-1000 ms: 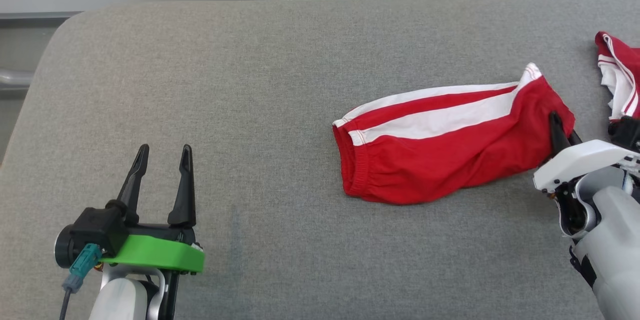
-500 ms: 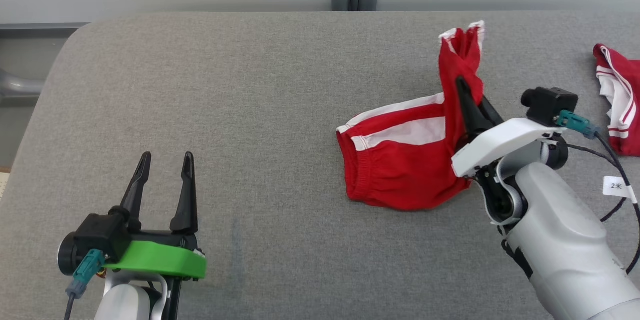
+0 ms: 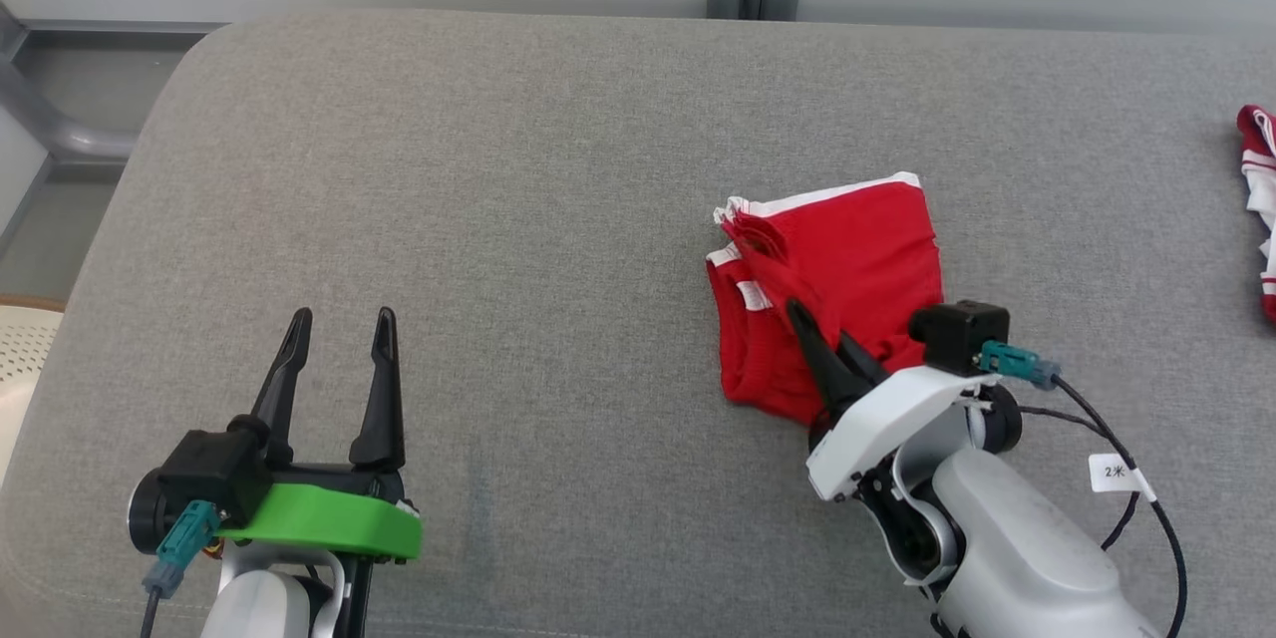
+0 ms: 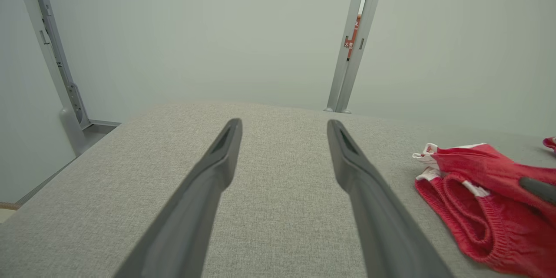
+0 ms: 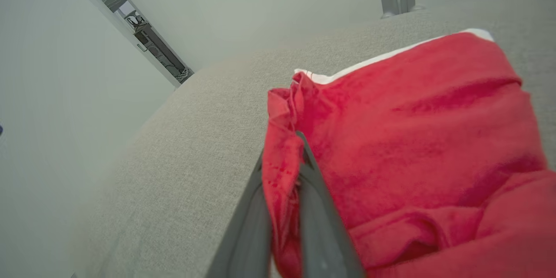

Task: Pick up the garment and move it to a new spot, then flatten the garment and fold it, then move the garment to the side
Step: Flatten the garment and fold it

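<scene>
Since a second ago your right gripper (image 3: 815, 324) has carried the far end of the red fabric shorts with white side stripes (image 3: 857, 249) over to the left. They now lie doubled on the grey fabric-covered table (image 3: 498, 169), right of centre.

Left to right: your left gripper (image 3: 344, 316) sits at the near left, pointing away, fingers spread wide, holding nothing. The right gripper reaches up-left from the near right, fingers pinched shut on a red fold at the shorts' near-left edge. A second red-and-white garment (image 3: 1258, 189) lies at the far right edge.
</scene>
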